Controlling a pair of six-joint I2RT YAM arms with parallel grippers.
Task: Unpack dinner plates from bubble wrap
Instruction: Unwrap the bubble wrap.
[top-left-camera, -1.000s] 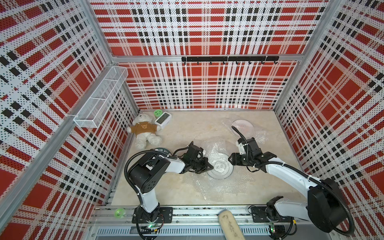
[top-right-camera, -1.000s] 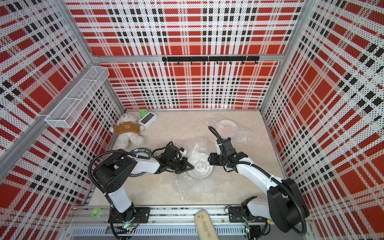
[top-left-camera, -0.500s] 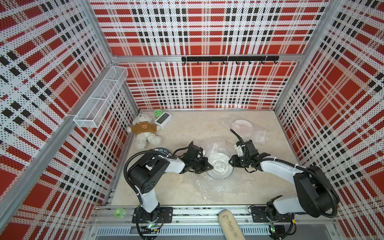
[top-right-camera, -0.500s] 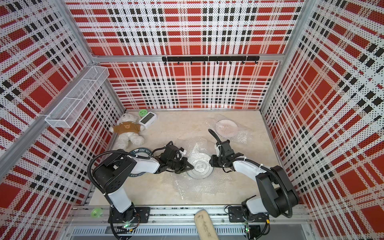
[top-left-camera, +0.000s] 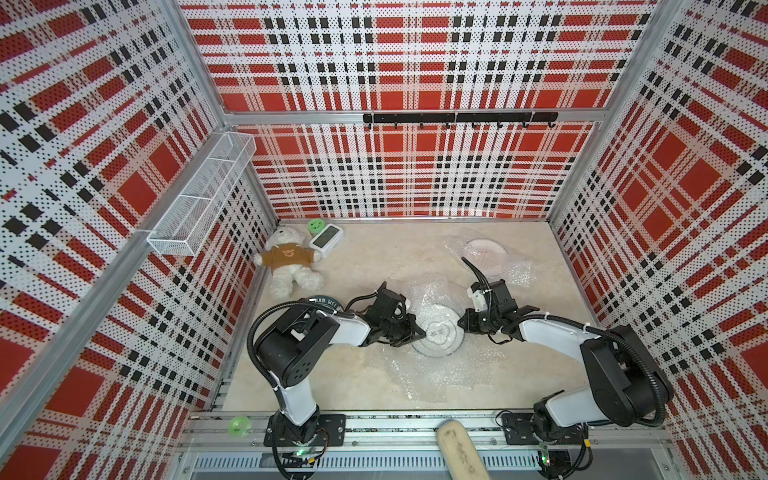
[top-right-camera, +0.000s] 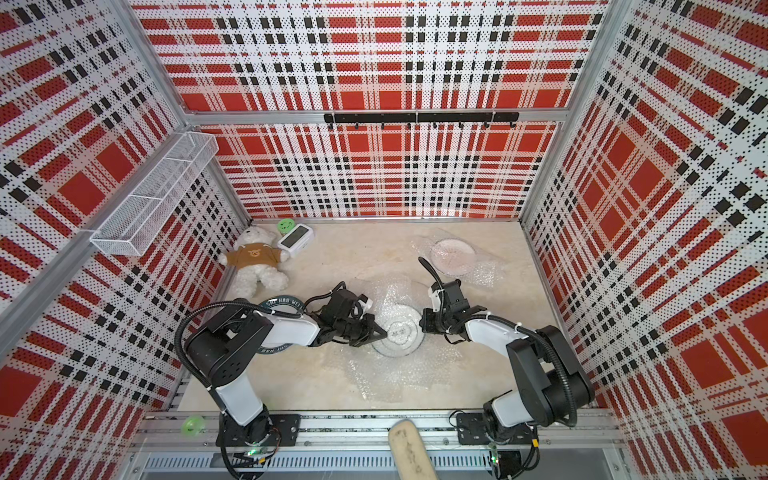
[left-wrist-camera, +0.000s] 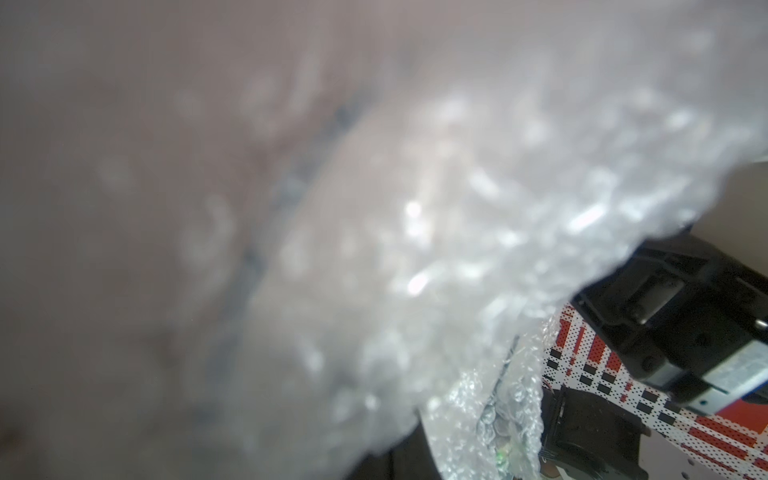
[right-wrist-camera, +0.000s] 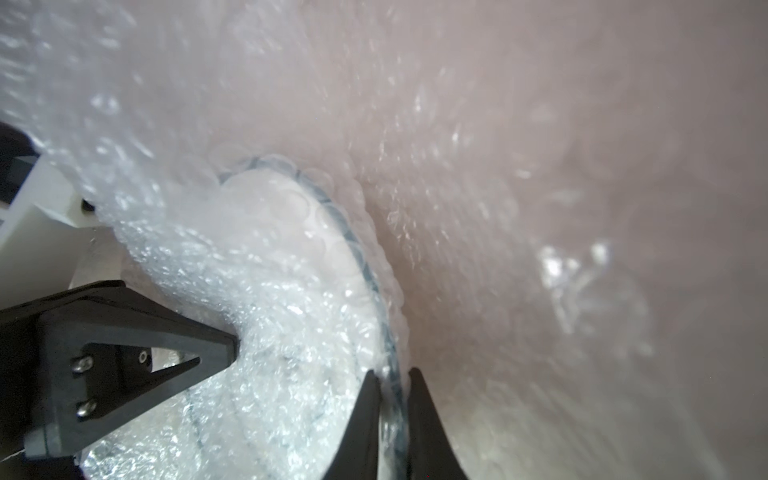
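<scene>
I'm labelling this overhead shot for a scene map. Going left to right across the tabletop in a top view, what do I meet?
teddy bear → white clock → left gripper → bubble-wrapped plate → right gripper

The bubble wrap (top-left-camera: 432, 297) is clear, shiny, crinkly plastic; the plate (top-left-camera: 440, 338) glazed white. The surface (top-left-camera: 374, 262) is matt beige, stone-like, the bear (top-left-camera: 291, 266) fuzzy cloth, the basket (top-left-camera: 199, 203) white wire mesh, the right tool (right-wrist-camera: 392, 376) matt black.
</scene>
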